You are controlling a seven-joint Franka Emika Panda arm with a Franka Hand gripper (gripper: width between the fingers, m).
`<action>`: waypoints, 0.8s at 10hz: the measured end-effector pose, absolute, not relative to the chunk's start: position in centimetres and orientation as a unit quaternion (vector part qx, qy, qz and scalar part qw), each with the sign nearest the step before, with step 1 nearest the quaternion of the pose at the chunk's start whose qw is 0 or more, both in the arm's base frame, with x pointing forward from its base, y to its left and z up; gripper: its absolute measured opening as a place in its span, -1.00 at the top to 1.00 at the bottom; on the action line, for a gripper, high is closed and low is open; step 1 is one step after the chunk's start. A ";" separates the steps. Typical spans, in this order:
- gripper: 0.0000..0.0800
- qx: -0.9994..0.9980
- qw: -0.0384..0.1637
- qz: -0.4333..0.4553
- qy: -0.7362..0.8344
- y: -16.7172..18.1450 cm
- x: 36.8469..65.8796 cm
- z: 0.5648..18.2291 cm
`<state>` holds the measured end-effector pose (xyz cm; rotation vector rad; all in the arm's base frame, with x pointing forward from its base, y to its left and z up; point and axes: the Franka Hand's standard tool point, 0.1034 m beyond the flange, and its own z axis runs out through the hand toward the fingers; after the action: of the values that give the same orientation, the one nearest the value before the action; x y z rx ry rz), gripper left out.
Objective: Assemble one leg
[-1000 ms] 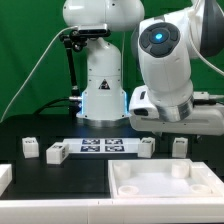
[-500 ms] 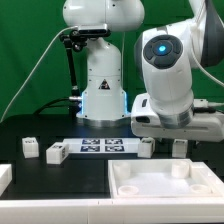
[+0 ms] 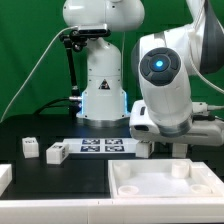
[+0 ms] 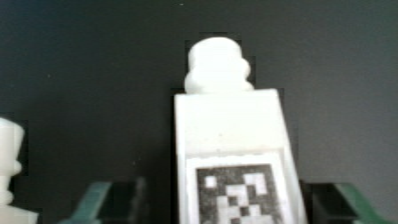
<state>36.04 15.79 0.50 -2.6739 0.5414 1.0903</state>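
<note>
In the wrist view a white leg [image 4: 231, 140] lies on the black table, with a rounded peg at its far end and a black-and-white tag on its face. My gripper [image 4: 231, 206] is open, and its two dark fingers [image 4: 114, 203] stand on either side of the leg with a gap on each side. In the exterior view the gripper [image 3: 152, 147] is low over the table behind the white panel [image 3: 165, 183] and hides part of this leg. A second leg shows at the wrist view's edge [image 4: 11, 150].
Two more legs [image 3: 30, 148] [image 3: 56, 152] stand at the exterior view's left. The marker board [image 3: 103, 147] lies in the middle. Another leg [image 3: 181, 148] peeks out beside the gripper. A white part [image 3: 4, 178] sits at the left edge.
The arm has come down. The gripper now partly covers the farther of the two legs to the right of the marker board.
</note>
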 end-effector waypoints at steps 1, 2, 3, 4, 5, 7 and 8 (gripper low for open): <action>0.28 -0.905 0.102 0.369 0.183 15.8 36.0 0.5; 0.28 -0.905 0.102 0.369 0.183 15.8 36.0 0.5; 0.28 -0.905 0.102 0.369 0.183 15.8 36.0 0.5; 0.28 -0.905 0.102 0.369 0.183 15.8 36.0 0.5; 0.28 -0.905 0.102 0.369 0.183 15.8 36.0 0.5; 0.28 -0.906 0.107 0.368 0.181 15.2 36.6 1.7; 0.28 -0.908 0.108 0.368 0.169 15.0 37.3 3.3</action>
<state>37.29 15.00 3.33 -2.6722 0.4975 1.0817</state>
